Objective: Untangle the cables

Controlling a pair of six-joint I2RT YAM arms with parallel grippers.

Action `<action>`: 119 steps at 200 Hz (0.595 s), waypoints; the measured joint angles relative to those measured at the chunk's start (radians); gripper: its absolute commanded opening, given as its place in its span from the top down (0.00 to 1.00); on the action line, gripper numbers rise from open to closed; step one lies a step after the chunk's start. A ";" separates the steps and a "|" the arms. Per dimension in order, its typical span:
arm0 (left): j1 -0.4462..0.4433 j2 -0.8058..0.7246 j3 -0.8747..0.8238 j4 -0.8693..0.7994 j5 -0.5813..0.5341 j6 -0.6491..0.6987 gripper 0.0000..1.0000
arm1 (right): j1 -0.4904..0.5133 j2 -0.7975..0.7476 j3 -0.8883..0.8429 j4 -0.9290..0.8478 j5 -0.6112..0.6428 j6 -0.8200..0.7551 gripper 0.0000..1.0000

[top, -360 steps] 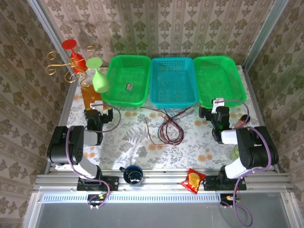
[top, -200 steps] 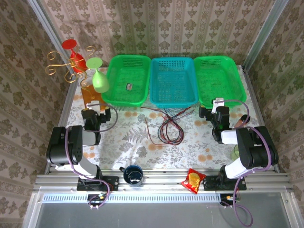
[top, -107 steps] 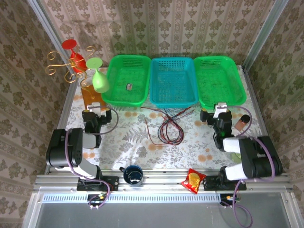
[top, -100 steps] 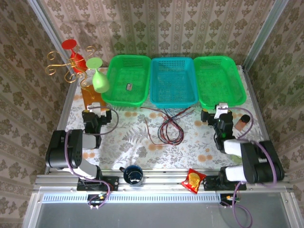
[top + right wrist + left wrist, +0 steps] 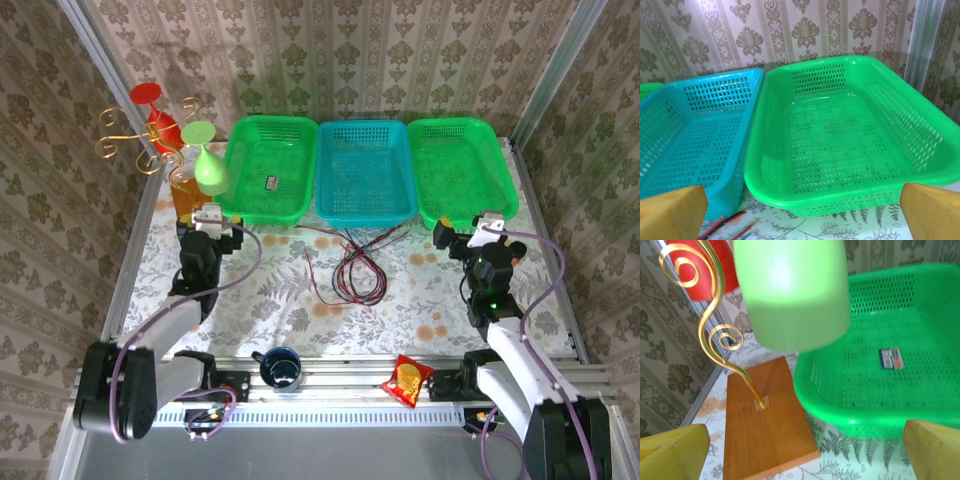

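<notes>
The cables (image 5: 355, 270) lie mid-table on the floral cloth, a loopy bundle of red and dark strands just in front of the blue basket (image 5: 366, 125). One strand trails off left along the front of the left green basket (image 5: 240, 160).

From above, the left gripper (image 5: 209, 224) sits near the wooden base (image 5: 188, 200) of the gold glass stand. The right gripper (image 5: 476, 236) is in front of the right green basket (image 5: 465, 125). The bundle lies between them, well apart from both. At the near edge there's a dark mug (image 5: 280, 367) and a red snack packet (image 5: 408, 380).

Over to the left wrist: the left gripper (image 5: 802, 452) has its jaws spread wide, yellow fingers (image 5: 672, 452) out at the lower corners, nothing between them. A green glass (image 5: 792, 292) hangs upside down close to the lens, a red glass (image 5: 702, 265) behind the gold curl (image 5: 715, 335). The stem goes into the wooden base (image 5: 765, 435), just beside the green basket (image 5: 812, 390), and a small label (image 5: 890, 359) lies inside that basket.

Right wrist now: the right gripper (image 5: 800, 212) is also released, yellow fingers (image 5: 670, 212) far apart and empty. It faces the green basket (image 5: 760, 170) and the blue basket (image 5: 747, 80), which sit side by side. Red and dark cable ends (image 5: 727, 222) poke in at lower left, in front of the blue basket.
</notes>
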 measured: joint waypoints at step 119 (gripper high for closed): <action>-0.335 -0.155 0.142 -0.687 0.105 -0.441 0.00 | 0.500 0.252 0.435 -0.660 -0.086 0.307 0.11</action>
